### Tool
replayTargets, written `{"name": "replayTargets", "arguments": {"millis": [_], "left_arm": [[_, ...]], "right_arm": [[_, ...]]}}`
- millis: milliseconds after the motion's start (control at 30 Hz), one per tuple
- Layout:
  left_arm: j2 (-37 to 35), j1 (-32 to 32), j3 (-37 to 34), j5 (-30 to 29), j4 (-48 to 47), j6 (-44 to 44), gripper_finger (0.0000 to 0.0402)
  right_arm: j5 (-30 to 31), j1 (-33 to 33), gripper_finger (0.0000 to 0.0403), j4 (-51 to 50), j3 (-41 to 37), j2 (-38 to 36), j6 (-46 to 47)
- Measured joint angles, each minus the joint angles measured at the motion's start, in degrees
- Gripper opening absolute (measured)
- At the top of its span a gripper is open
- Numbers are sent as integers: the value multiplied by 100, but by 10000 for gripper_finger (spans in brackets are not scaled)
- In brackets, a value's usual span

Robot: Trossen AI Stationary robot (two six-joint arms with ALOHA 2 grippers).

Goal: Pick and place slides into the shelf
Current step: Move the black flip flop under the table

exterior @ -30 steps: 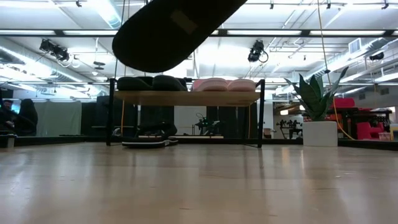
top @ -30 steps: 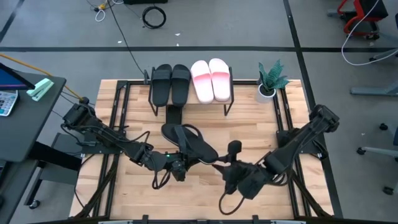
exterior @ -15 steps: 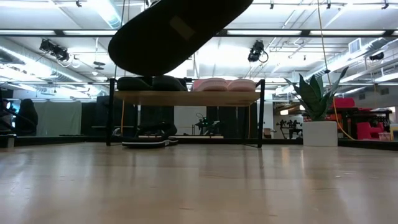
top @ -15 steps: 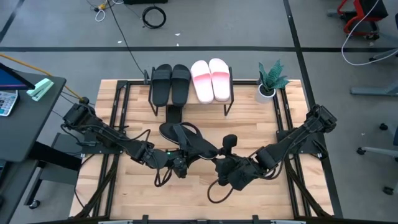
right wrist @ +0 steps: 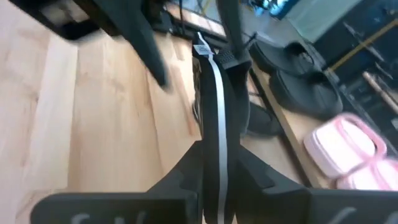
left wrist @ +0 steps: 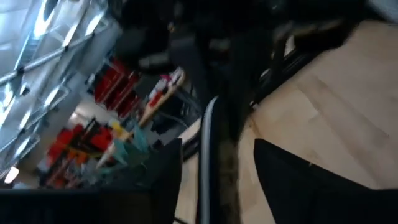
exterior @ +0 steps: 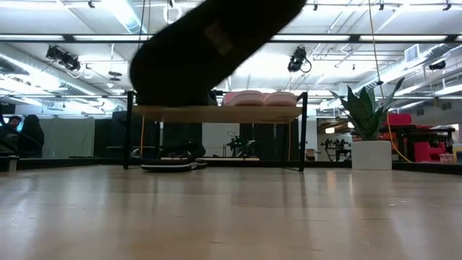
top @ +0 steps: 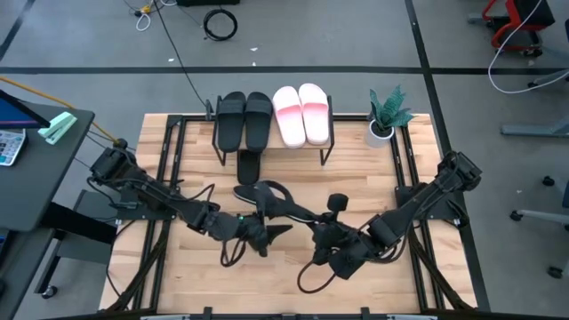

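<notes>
A black slide [top: 269, 199] hangs in the air over the middle of the table, turned on its edge. In the low view its sole [exterior: 209, 50] fills the top. My right gripper [top: 320, 233] is shut on its near right end. My left gripper [top: 264, 236] stands open just left of it, with the slide's edge [left wrist: 208, 143] between its spread fingers. On the shelf [top: 331, 133] rest two black slides [top: 244, 120] and two pink slides [top: 300, 114], soles down. Another black slide [top: 251, 163] lies on the table under the shelf. My right gripper pinches the sole's end away from the strap [right wrist: 214, 146] between its two fingers, one finger on each flat face. The fingers come about level from the table's near right and lie along the slide. The slide is lifted clear, on its edge, reaching toward the shelf.
A potted plant [top: 384, 116] stands at the far right, beside the shelf. Black rails [top: 404, 160] run along the table's left and right sides. Bare wood lies in front of both grippers near the table's front edge [top: 284, 298].
My left gripper has opened and let go of the black slide. My right gripper has moved in toward the slide and shut on its near right end. The slide has turned from lying flatter to standing on its edge, still clear of the table.
</notes>
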Motion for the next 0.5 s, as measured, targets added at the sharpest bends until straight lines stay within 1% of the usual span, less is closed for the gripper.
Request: {"name": "replayTargets", "arguments": {"millis": [100,200,267,367,500], "left_arm": [[-1,-178,0,-60,143,245,215],[-50,-373,0,-305,252,324,217],[-52,-485,0,-568,239,232,213],[-52,-626,0,-799,194,-273,203],[-50,-782,-4,-858,6,-906,188]], "right_arm": [[49,98,52,-632,0,0,847],[55,221,52,-1246,0,0,1762],[91,295,52,-1427,0,43,2069],[123,414,52,-1454,0,208,2058],[365,468,52,-1460,0,575,1603]]}}
